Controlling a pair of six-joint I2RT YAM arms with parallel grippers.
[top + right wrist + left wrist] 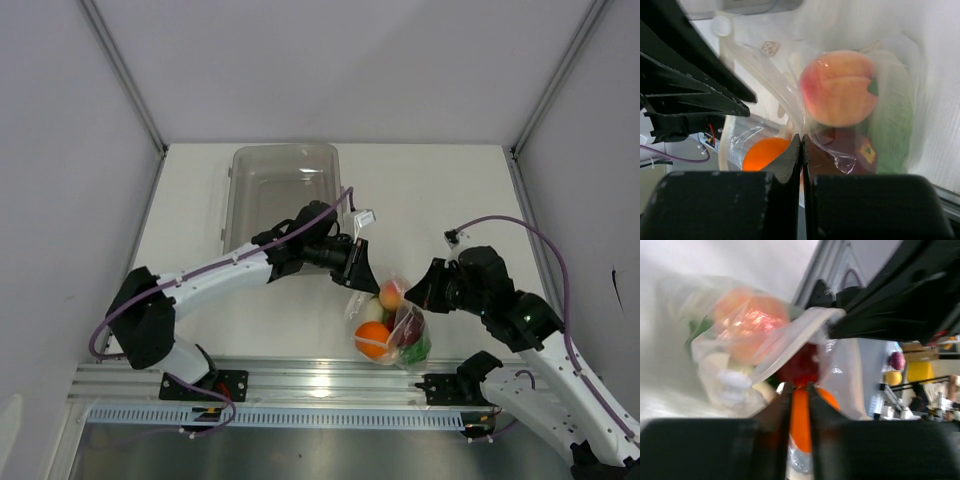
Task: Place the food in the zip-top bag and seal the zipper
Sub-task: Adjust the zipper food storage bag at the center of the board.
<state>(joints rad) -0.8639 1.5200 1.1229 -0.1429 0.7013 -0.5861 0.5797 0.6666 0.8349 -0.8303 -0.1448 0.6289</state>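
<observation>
So the zip-top bag (352, 318) is a small, clear, crinkly pouch and it's stuffed. Through the film we can see the peach-coloured fruit (839, 87) up top, the orange (765, 152) down at the near-left and the dark red bulb (840, 152) beside it. The green lettuce (895, 115) is squashed along the right side, and from overhead there's a white radish (372, 311) tucked between the peach and the orange.

The bag sits on the white table (450, 200), towards the near edge and a bit right of centre, just off the near-right corner of the grey tray (285, 165).

It's right between the two claws. The left claw (365, 280) touches its far-left corner, coming in from the left. Its fingers stand a narrow crack apart with orange showing through the gap. That wrist view is pretty smeared, so we can't tell whether any film is caught in there.

The right claw (410, 295) comes in from the right at the bag's far-right edge, next to the peach. Its fingers are pressed tight together on a fold of the bag's film.
</observation>
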